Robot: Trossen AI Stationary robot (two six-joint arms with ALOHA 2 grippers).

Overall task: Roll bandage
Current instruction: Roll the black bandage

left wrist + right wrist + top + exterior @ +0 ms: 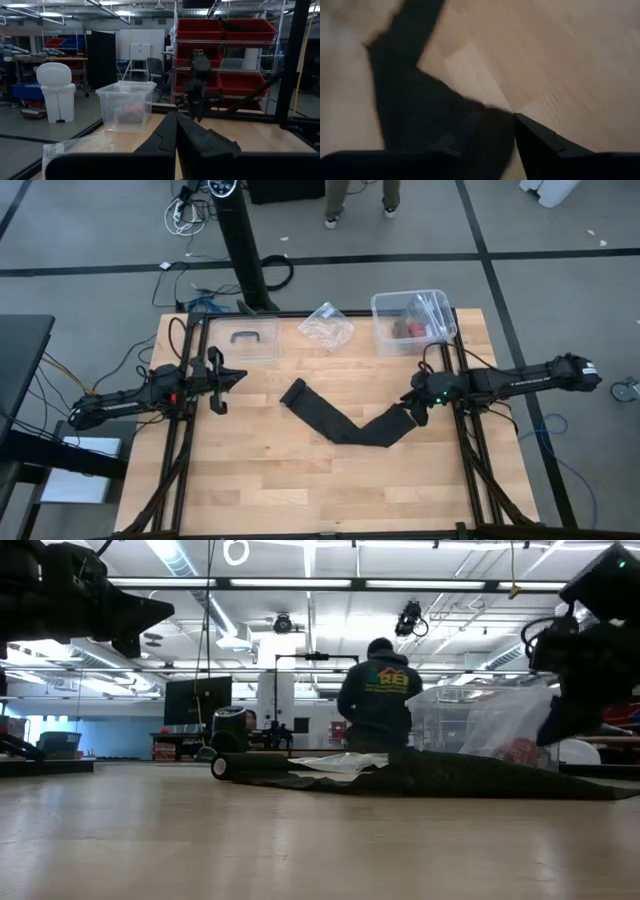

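Currently the bandage [345,420] lies in the middle of the table [250,490] as a wide V, flat on the wood. One end, in the centre of the high view, looks already turned into a small roll; the low view shows this roll [245,766] at centre left. The other end rises toward the right side of the frame, where the right gripper [418,412] hovers a little above it. In the right wrist view the two fingers [540,142] stand apart with the black cloth [415,110] under them, so the gripper is open and has not yet closed on the strip.

The left gripper [222,380] hovers at the left side of the frame, well apart from the bandage, with its fingers [172,140] pressed together and holding nothing.

Several things could go wrong from here. The cloth is soft and thin, so the fingers may close on the wood and catch only an edge, or nothing. If the right gripper pulls the end, the whole strip may slide and the small roll may open again. The bend in the V may also make the roll go crooked. A clear box [412,320] and a plastic wrapper [327,326] stand near the upper edge of the table, away from the work.
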